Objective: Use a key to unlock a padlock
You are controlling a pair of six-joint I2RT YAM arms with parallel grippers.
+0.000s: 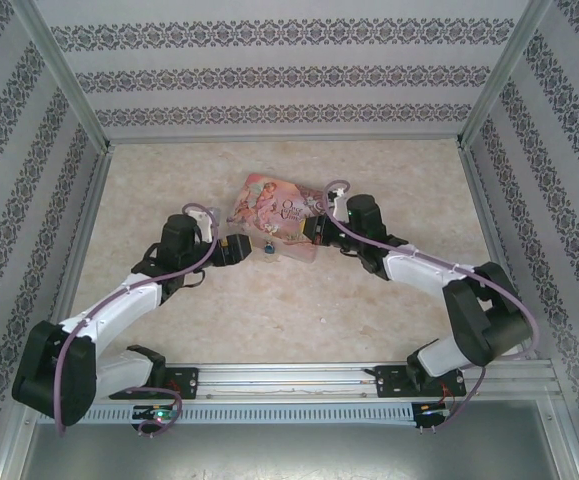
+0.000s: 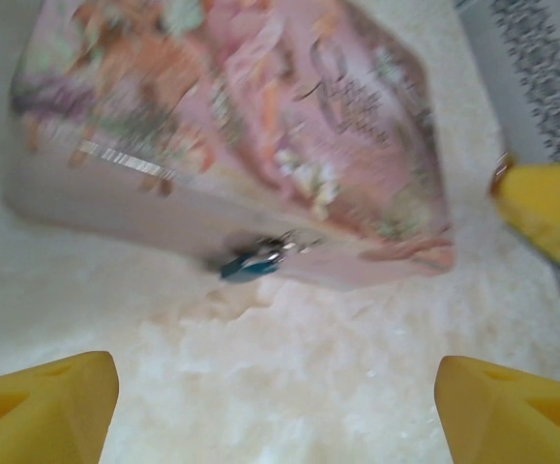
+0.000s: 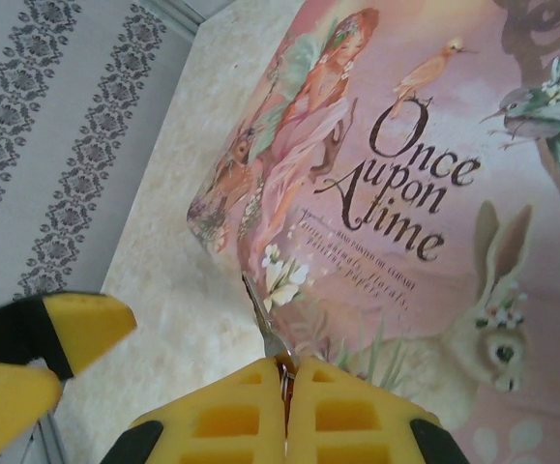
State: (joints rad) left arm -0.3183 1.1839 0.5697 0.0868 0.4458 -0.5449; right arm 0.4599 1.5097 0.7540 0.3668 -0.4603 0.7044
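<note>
Looking down from above, we see our two arms reaching in toward a pink tin (image 1: pixel 274 205) on the pale table (image 1: pixel 169 190). The little blue padlock (image 1: pixel 269 245) hangs from the clasp on the near side of the tin, between our two grippers.

In the left wrist view the padlock (image 2: pixel 250 263) is blurry. Its blue body sits low by the tin's wall, with shiny bits at one end. Our left gripper (image 2: pixel 275 387) is opened wide with nothing in it, and it points at the padlock from near by.

Our right gripper (image 3: pixel 286 372) is squeezed tight on the key (image 3: pixel 263 319). The thin silver key sticks out from between the yellow fingers (image 3: pixel 221 420). Its tip shows against the edge of the tin, near the rabbit picture and the words "Once upon a time".
</note>
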